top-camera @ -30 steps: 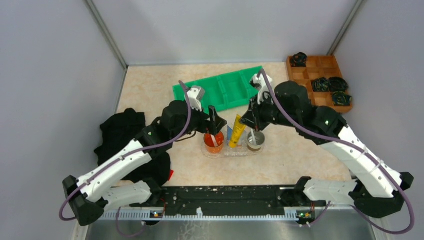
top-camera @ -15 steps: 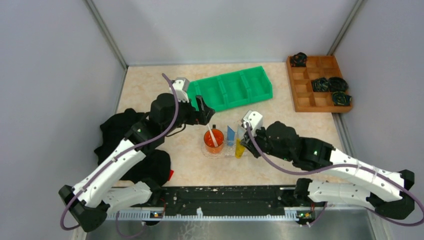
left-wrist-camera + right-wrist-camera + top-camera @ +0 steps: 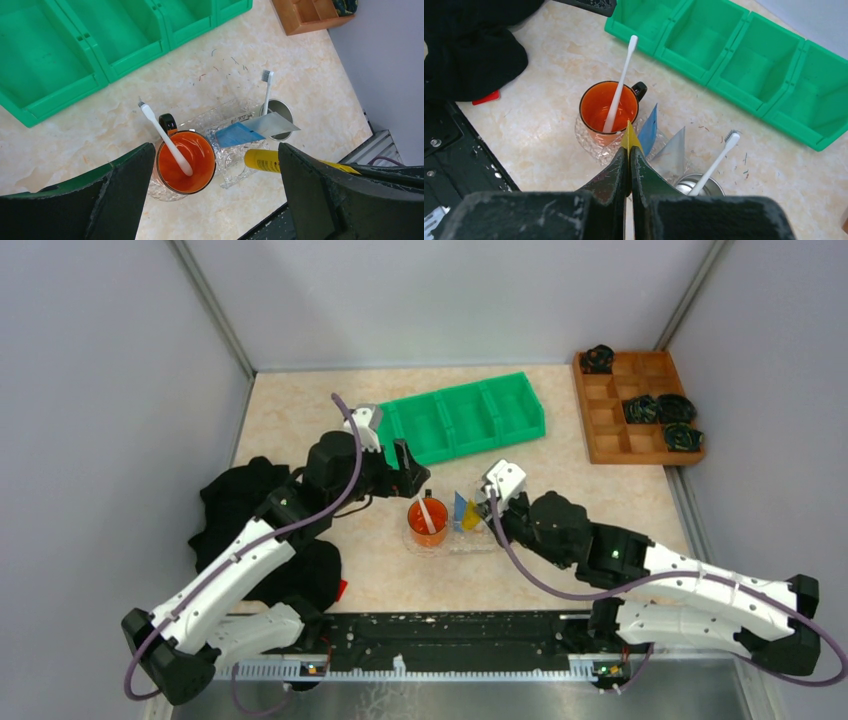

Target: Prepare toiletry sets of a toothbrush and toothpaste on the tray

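**Right tool pinching yellow toothpaste over the tray, left tool spread above the mug**

Clear tray (image 3: 455, 546) sits mid-table, in front of the green bin (image 3: 465, 415).

- Orange mug (image 3: 185, 162) stands at the tray's left end. One white toothbrush (image 3: 165, 140) leans in it, head up.
- Metal cup (image 3: 278, 107) stands at the other end, holding the second toothbrush (image 3: 267, 90), bristles up. In the top view the right arm hides this cup.
- Blue toothpaste (image 3: 235, 134) and a silvery-white toothpaste (image 3: 272, 124) are between mug and cup. Both are propped up, wide ends raised, and they overlap in the left wrist view.

Right tool (image 3: 629, 162):
- Fingers are pressed together on the yellow toothpaste (image 3: 265, 160).
- The tube's flat tip pokes out past the fingertips in the right wrist view.
- The tube is tilted over the tray's near side, just beside the blue tube and between mug and cup.
- Can't tell whether it touches the tray or the other tubes.

Left tool (image 3: 215, 195):
- Fingers are spread wide with nothing between them.
- It hovers above the mug and the tray's left end, clear of both.

Other things:
- Wooden box (image 3: 615, 390) is at the far right with black items in some compartments.
- Black cloth (image 3: 240, 502) is bunched at the left edge of the table, under the left arm.
- The visible green bin compartments look bare.
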Robot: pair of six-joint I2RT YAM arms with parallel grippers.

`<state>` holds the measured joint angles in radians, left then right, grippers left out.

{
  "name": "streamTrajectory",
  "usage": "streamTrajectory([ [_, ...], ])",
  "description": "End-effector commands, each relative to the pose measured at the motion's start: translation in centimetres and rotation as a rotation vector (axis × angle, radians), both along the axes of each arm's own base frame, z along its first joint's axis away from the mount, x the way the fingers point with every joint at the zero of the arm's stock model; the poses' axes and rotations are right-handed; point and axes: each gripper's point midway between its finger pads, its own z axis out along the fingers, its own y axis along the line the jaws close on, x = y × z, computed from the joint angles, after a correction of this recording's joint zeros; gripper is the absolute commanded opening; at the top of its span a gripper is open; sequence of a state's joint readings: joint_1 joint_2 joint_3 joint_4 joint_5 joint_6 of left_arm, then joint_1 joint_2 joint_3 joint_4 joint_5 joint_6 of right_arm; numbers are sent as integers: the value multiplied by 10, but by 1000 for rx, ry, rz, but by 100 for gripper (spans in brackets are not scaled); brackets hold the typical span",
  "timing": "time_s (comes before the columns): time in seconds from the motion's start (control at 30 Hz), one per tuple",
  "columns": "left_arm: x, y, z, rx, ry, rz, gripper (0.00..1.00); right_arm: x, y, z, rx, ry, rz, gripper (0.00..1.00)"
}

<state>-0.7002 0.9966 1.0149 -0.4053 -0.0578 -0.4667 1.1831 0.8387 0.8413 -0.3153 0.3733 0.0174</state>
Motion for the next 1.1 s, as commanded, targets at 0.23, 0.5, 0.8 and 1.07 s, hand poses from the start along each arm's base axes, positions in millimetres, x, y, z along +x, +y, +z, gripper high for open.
streamTrajectory([
  [0.23, -6, 2, -6, -12, 12, -13, 99, 6, 29, 16, 45, -45, 35, 0],
  [0.5, -6, 3, -10, -12, 18, -13, 99, 1, 31, 9, 34, -28, 56, 0],
  [0.8, -7, 2, -14, -16, 23, -16, 99, -4, 34, -6, 23, 13, 63, 0],
  [1.07, -7, 3, -13, -17, 20, -15, 99, -3, 36, -16, 14, 22, 59, 0],
])
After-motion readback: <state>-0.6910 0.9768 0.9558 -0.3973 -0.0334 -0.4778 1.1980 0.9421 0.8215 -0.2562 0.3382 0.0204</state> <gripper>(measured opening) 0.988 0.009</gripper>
